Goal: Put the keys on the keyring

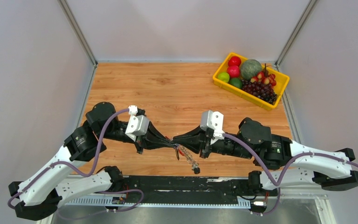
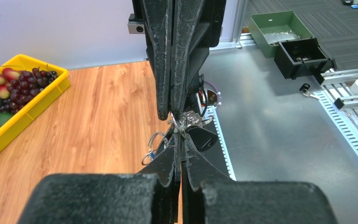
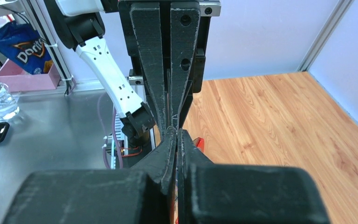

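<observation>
The wooden table (image 1: 168, 88) fills most of my overhead feed. Both arms reach inward over its near edge until their tools meet nose to nose. Far off beyond the right tool, at the back corner, sits the yellow tray (image 1: 242, 94) of fruit.

The left gripper (image 1: 168, 141) is clenched, its fingers pressed flat together. The right gripper (image 1: 179, 139) is clenched the same way, and the two sets of tips nearly touch. On the left wrist feed, a small tangle of silver rings (image 2: 182, 125) sits right in the gap between the two noses. I cannot tell which tool actually has hold of them.

The keyring (image 1: 187, 159) hangs from that meeting point, below the tips and slanting off under the right tool. It is clear of the table. On the right wrist feed, its red part (image 3: 198, 142) peeks out just beside my own finger.

Of the keys, I can make out one black head (image 2: 204, 138) tucked against the left gripper's tip. Another dark piece (image 1: 196, 171) dangles at the keyring's lowest end.
</observation>
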Controlling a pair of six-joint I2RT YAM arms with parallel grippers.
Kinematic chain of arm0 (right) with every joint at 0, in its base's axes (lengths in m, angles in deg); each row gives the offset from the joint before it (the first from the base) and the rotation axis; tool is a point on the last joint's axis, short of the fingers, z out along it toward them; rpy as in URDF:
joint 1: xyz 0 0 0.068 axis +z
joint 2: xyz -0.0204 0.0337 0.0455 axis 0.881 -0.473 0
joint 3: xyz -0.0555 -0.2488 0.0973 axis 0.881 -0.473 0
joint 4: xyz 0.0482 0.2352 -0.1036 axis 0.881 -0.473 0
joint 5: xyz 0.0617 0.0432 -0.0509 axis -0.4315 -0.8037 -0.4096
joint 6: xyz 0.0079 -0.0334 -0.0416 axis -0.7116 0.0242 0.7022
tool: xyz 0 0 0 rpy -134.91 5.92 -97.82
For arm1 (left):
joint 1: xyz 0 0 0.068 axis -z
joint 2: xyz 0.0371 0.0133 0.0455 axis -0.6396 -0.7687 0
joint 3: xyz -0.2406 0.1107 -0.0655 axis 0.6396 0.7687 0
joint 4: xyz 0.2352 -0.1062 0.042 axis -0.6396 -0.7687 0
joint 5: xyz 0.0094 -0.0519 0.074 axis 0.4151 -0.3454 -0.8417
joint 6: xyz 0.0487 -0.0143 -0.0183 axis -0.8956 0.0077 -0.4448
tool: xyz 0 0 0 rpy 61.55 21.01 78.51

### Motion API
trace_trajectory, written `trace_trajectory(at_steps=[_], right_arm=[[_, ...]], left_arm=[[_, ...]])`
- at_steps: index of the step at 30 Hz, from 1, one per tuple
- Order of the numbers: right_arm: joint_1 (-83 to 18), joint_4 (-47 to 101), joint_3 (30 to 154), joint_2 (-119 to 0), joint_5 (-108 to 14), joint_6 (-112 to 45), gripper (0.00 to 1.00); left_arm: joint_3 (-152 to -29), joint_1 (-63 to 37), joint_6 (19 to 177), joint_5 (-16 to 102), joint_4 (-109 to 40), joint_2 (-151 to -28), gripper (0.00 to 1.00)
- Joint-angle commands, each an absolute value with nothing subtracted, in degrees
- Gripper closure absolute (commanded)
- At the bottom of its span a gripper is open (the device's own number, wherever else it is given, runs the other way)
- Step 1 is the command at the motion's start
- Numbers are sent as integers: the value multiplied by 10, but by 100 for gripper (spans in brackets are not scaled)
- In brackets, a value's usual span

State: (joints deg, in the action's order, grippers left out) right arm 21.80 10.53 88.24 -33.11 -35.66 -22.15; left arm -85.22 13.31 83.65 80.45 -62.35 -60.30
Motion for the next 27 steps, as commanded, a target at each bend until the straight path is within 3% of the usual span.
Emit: trace_trajectory(at_steps=[1,6,8,14,17,27], right_arm=[[220,215,863,-316,-372,-220,100],[220,220,854,-309,-370,-224,100],[220,219,851,-307,-362,-224,100],[220,210,841,-300,-336,-226,100],[221,209,835,-295,-326,-227,100],[220,193,817,-291,-243,-223,100]], left_arm=[[-847,134,847,820,-589,-604,100],[-846,135,849,813,-585,-599,100],[-844,135,850,804,-585,-594,95],[-832,134,847,740,-598,-565,73],[-823,134,847,675,-602,-551,56],[-794,134,854,481,-597,-526,34]])
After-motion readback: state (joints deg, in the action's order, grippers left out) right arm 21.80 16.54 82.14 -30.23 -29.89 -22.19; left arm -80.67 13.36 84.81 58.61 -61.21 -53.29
